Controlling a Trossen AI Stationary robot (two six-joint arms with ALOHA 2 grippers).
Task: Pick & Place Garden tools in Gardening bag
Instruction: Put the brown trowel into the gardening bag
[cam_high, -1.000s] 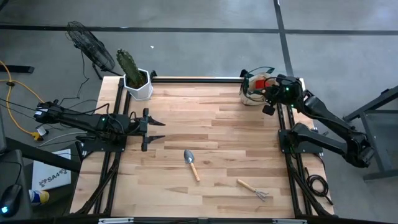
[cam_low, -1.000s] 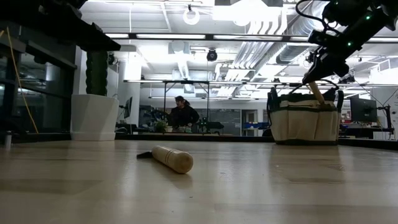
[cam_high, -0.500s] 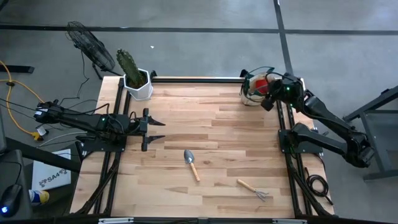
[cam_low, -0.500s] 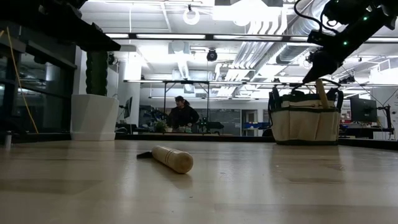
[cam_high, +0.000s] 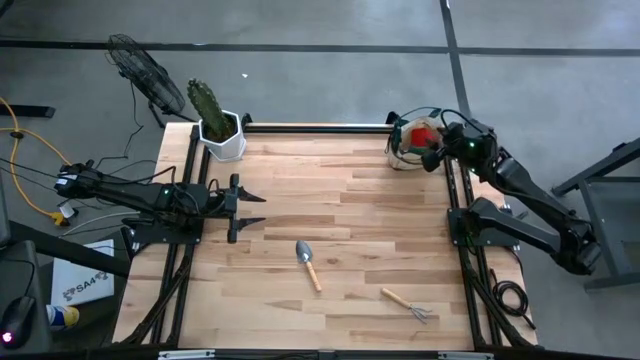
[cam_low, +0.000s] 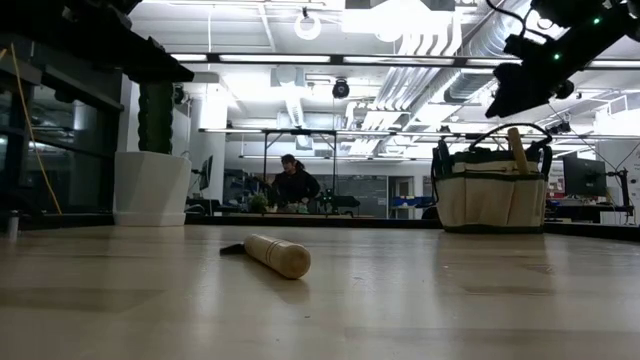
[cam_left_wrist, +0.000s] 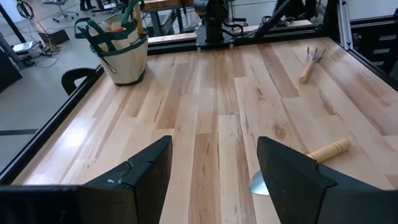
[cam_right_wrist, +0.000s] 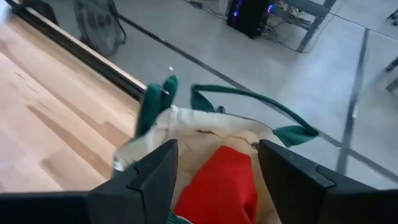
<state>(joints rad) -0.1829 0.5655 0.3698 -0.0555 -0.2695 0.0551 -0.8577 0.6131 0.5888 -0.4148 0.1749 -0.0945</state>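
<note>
The tan gardening bag (cam_high: 404, 150) with green trim stands at the table's far right corner. A red piece (cam_right_wrist: 219, 180) lies inside it, and a wooden handle (cam_low: 516, 150) sticks up out of it. My right gripper (cam_high: 436, 150) hangs open just above the bag's right rim with nothing between its fingers. A trowel (cam_high: 308, 262) lies flat mid-table and a rake (cam_high: 408, 304) lies toward the near right. My left gripper (cam_high: 255, 207) waits open at the table's left side, level, well short of the trowel (cam_left_wrist: 311, 163).
A white pot with a cactus (cam_high: 222, 135) stands at the far left corner, with a fan (cam_high: 145, 70) on the floor behind it. Bare wood lies between the bag and the two tools. A person sits in the room beyond the table (cam_low: 293, 185).
My right gripper has let go of a wooden-handled tool, which has dropped into the bag and now stands in it with its handle up. The gripper has rolled about its own line, risen a little and drawn back toward the table's right edge.
</note>
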